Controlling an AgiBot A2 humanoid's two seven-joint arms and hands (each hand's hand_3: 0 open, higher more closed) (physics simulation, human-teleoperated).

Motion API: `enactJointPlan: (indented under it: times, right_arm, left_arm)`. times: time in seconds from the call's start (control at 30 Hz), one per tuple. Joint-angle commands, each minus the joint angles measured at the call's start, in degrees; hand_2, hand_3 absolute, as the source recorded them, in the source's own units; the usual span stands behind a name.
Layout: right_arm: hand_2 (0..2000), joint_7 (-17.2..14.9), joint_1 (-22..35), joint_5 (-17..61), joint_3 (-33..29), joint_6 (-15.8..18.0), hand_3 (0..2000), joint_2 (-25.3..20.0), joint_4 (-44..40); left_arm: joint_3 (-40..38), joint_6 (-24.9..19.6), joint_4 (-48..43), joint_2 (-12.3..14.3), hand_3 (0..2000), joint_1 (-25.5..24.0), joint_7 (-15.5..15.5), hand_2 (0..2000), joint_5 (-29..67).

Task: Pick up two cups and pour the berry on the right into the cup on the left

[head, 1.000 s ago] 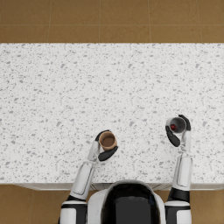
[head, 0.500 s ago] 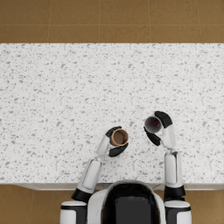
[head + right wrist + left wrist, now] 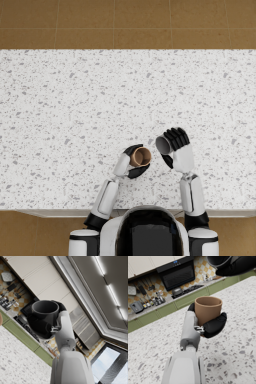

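Right hand [image 3: 177, 150] grasps the dark cup [image 3: 163, 145], tipped toward nine o'clock. Left hand [image 3: 131, 162] grips the brown cup [image 3: 141, 156] upright just beside it. Line the lips up before tilting further; berry unseen.

The speckled counter [image 3: 70, 110] lies bare across its far and side stretches, leaving open passage on every side of the hands. The only crowded spot is near the front edge, where the left hand [image 3: 131, 162] with the brown cup [image 3: 141, 156] and the right hand [image 3: 176, 149] with the tilted dark cup [image 3: 163, 145] sit just beside each other, a narrow gap between the rims.
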Motion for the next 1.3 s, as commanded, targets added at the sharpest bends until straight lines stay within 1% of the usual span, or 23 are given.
enactJointPlan:
  times: [0.03,0.07,0.1,0.13,0.17,0.2,0.23,0.3,0.37,0.4,0.43,0.47,0.53,0.57,0.6,0.73,0.77,0.8,0.83,0.87,0.97,1.2,1.3]
  right_arm:
    - [2000,0.0,0.8,1.8,1.2,0.1,1280,-0.6,2.3]
    - [2000,0.0,1.0,3.7,1.4,0.2,1280,-0.8,2.6]
    - [2000,0.0,1.1,5.5,1.5,0.3,1280,-0.9,2.9]
    - [2000,0.0,0.9,7.4,1.7,0.3,1280,-0.9,3.5]
    - [2000,0.0,1.0,9.2,2.1,0.4,1280,-1.1,4.4]
    - [2000,0.0,0.3,11.0,1.6,0.4,1280,-0.7,2.5]
    - [2000,0.0,0.3,12.9,1.8,0.4,1280,-0.8,2.9]
    - [2000,0.0,0.3,16.6,2.0,0.5,1280,-0.9,3.4]
    - [2000,0.0,0.3,20.2,2.1,0.5,1280,-0.9,3.7]
    - [2000,0.0,0.3,22.1,2.1,0.5,1280,-0.9,3.8]
    - [2000,0.0,0.3,23.9,2.2,0.5,1280,-0.9,3.8]
    - [2000,0.1,0.3,25.7,2.2,0.5,1280,-0.9,3.8]
    - [2000,0.1,0.3,29.4,2.2,0.5,1280,-0.9,3.9]
    - [2000,0.1,0.3,30.7,2.2,0.5,1280,-0.9,3.9]
    - [2000,0.1,0.3,31.7,2.2,0.5,1280,-0.9,3.9]
    - [2000,0.1,0.3,33.4,2.2,0.5,1280,-0.9,3.9]
    - [2000,0.1,0.3,33.6,2.2,0.4,1280,-0.9,3.9]
    - [2000,0.1,0.3,33.7,2.2,0.4,1280,-0.9,3.9]
    - [2000,0.1,0.3,35.6,2.3,0.4,1280,-1.0,3.9]
    - [2000,0.1,0.3,37.4,2.3,0.4,1280,-1.0,3.9]
    - [2000,0.1,0.3,41.5,2.2,0.5,1280,-0.9,3.9]
    - [2000,0.1,0.3,43.6,2.2,0.5,1280,-0.9,3.9]
    - [2000,0.1,0.3,49.1,2.3,0.5,1280,-1.0,3.9]
  left_arm:
    - [0.3,0.0,0.5,0.6,1280,1.0,0.0,2000,0.1]
    - [0.2,0.0,0.3,0.2,1280,0.2,0.0,2000,0.2]
    - [0.5,0.0,0.4,0.7,1280,1.1,0.0,2000,0.2]
    - [0.3,0.0,0.6,0.3,1280,0.3,0.0,2000,0.2]
    - [0.5,-0.1,0.9,0.9,1280,1.3,0.0,2000,0.3]
    - [1.2,-0.1,1.4,1.3,1280,1.8,0.0,2000,0.3]
    - [0.6,0.0,1.1,0.6,1280,0.7,0.0,2000,0.3]
    - [1.1,-0.1,1.3,1.3,1280,1.8,0.0,2000,0.3]
    - [1.2,-0.1,1.2,1.5,1280,1.9,0.0,2000,0.3]
    - [1.1,0.0,1.6,1.1,1280,1.1,0.0,2000,0.3]
    - [0.9,0.0,1.3,1.6,1280,2.0,0.0,2000,0.3]
    - [1.1,0.0,1.6,1.2,1280,1.3,0.0,2000,0.3]
    - [0.5,-0.1,2.1,1.9,1280,2.5,0.0,2000,0.3]
    - [0.9,0.0,2.0,1.4,1280,1.5,0.0,2000,0.3]
    - [0.5,0.0,2.6,2.2,1280,2.9,0.0,2000,0.3]
    - [0.7,0.0,4.2,3.2,1280,4.5,0.0,2000,0.3]
    - [0.7,-0.1,3.9,2.4,1280,3.1,0.0,2000,0.3]
    - [22.4,-0.1,4.2,-14.7,1280,16.6,0.0,2000,0.3]
    - [5.5,0.0,4.5,-1.5,1280,6.9,-0.1,2000,0.3]
    - [6.0,0.0,4.5,-1.9,1280,7.1,-0.1,2000,0.3]
    - [5.5,0.2,4.8,-1.5,1280,7.4,0.0,2000,0.3]
    - [4.3,0.2,7.3,0.1,1280,9.0,0.0,2000,0.3]
    - [4.8,0.0,7.4,0.5,1280,9.4,0.0,2000,0.3]
